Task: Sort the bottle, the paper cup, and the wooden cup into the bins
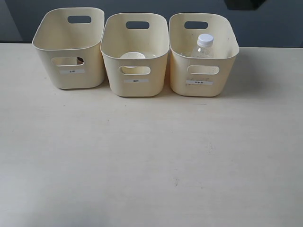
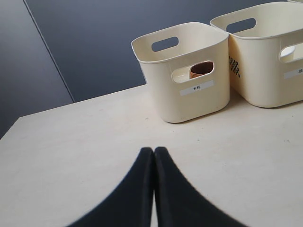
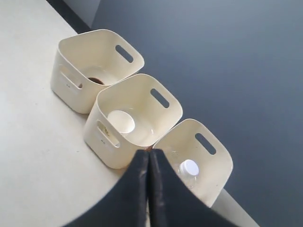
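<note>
Three cream bins stand in a row at the back of the table. The left bin (image 1: 71, 47) holds the wooden cup (image 1: 79, 60), seen as a brown sliver through its handle cut-out and clearer in the left wrist view (image 2: 201, 69). In the middle bin (image 1: 136, 56) sits the white paper cup (image 1: 132, 56). The clear bottle (image 1: 203, 46) with its white cap stands in the right bin (image 1: 202, 56). My left gripper (image 2: 154, 150) is shut and empty above bare table. My right gripper (image 3: 149, 152) is shut and empty, high above the bins. Only part of my right gripper appears in the exterior view.
The pale wooden table (image 1: 151, 161) stretches in front of the bins. A dark wall (image 1: 274, 23) rises behind the table's back edge. Each bin carries a small white label (image 1: 136, 81) on its front.
</note>
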